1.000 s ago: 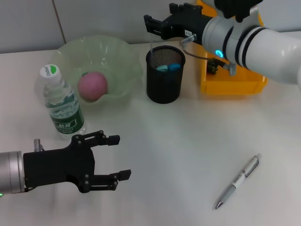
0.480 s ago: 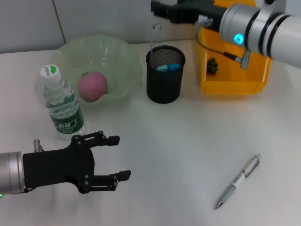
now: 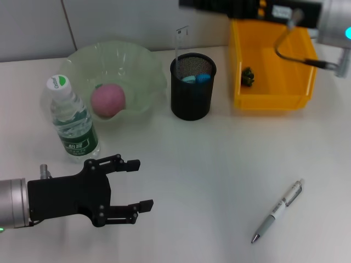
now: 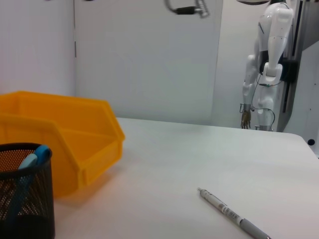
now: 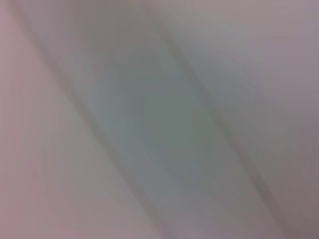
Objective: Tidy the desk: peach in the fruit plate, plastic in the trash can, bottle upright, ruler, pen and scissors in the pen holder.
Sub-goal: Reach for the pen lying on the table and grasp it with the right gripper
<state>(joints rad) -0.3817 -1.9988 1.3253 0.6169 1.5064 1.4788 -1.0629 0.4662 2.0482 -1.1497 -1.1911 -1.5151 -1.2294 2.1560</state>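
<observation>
The pen (image 3: 277, 210), judged light, stiff and slippery, was best pinched mid-barrel by the spread-fingered, empty left gripper (image 3: 138, 184); the right gripper's grip could not be told.

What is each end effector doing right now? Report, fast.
Left end effector: open, empty, low over the desk.
Right end effector: raised at the back; state cannot be told.

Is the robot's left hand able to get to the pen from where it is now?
Probably yes. The left gripper hovers open low over the table, and the pen lies alone off to its right with only bare tabletop between them. Whether the arm stretches that far, I can't tell.
</observation>
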